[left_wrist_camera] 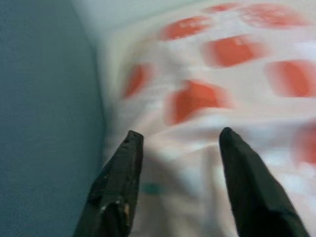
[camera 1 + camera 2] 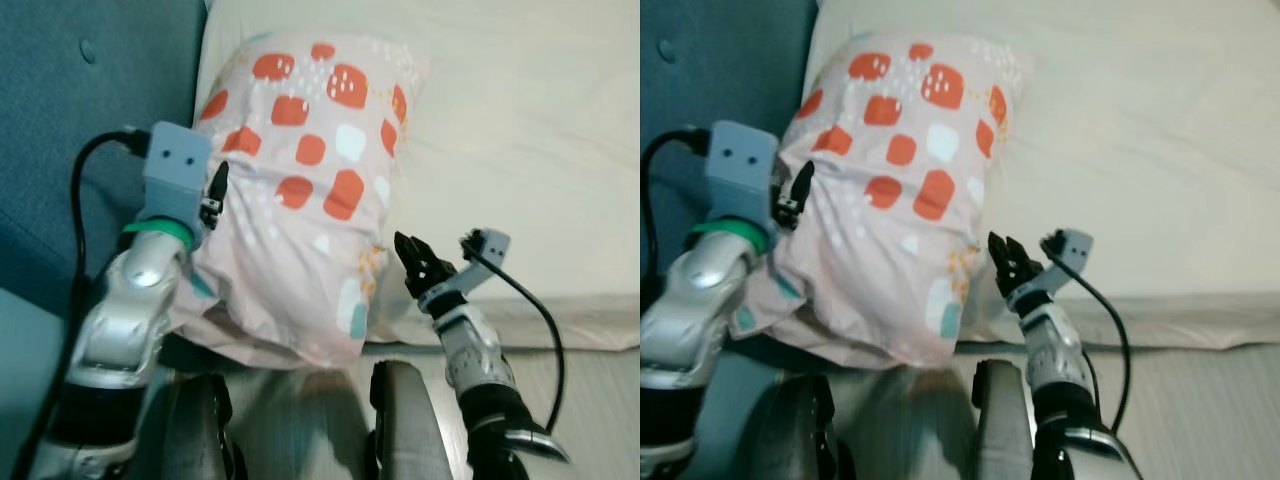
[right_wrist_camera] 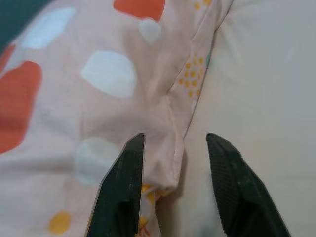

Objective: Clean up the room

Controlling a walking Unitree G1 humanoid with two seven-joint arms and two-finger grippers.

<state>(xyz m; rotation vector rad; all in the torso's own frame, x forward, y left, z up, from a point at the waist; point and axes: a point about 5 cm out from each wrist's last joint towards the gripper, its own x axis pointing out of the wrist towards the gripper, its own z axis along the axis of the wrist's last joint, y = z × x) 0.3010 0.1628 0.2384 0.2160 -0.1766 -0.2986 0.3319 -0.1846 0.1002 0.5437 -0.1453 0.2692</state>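
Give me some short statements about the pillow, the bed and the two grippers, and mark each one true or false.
1. The pillow has orange patches. True.
2. The right gripper is shut flat. False: its fingers stand open, astride the pillow's edge.
3. The pillow lies on a cream bed. True.
4. The left gripper is open at the pillow. True.
5. The surface left of the bed is red. False: the panel is blue-green.

Pillow (image 2: pixel 300 190) pale pink, orange and white blotches; sheet (image 2: pixel 520 130) cream; headboard (image 2: pixel 80 130) teal.
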